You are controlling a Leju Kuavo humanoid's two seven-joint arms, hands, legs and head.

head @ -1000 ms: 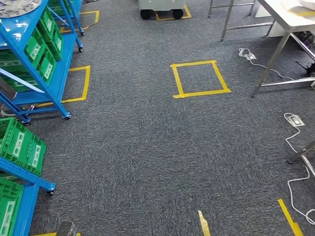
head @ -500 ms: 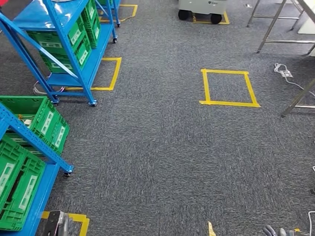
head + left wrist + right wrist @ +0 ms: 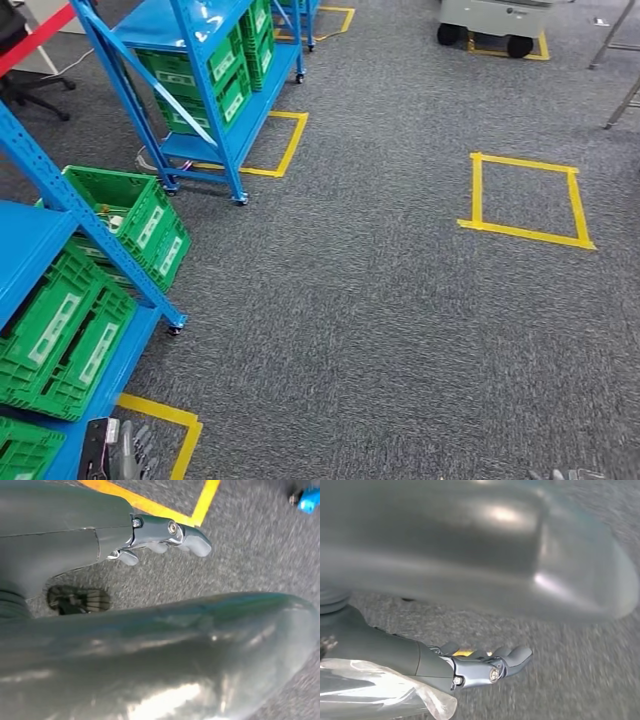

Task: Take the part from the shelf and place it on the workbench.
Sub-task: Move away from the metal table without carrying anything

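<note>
A blue shelf rack (image 3: 45, 240) with green crates stands close on my left. One open green crate (image 3: 143, 215) just beyond it holds a small pale item (image 3: 113, 222); I cannot tell what it is. A second blue rack (image 3: 204, 60) with green crates stands farther back. My left hand (image 3: 113, 455) hangs low beside the near rack; in the left wrist view the left hand (image 3: 151, 532) has straight fingers and holds nothing. My right hand (image 3: 555, 475) peeks in at the lower edge; the right wrist view shows the right hand (image 3: 478, 667) stretched out and empty above the carpet.
Grey carpet runs ahead. A yellow taped square (image 3: 526, 200) lies to the right and a taped corner (image 3: 181, 430) by my left hand. A white wheeled cart (image 3: 498, 15) stands at the back, metal table legs (image 3: 623, 100) at far right.
The camera has swung left: the racks have slid rightward and closer, and the table at right has mostly left the picture. Both hands now peek in at the lower edge.
</note>
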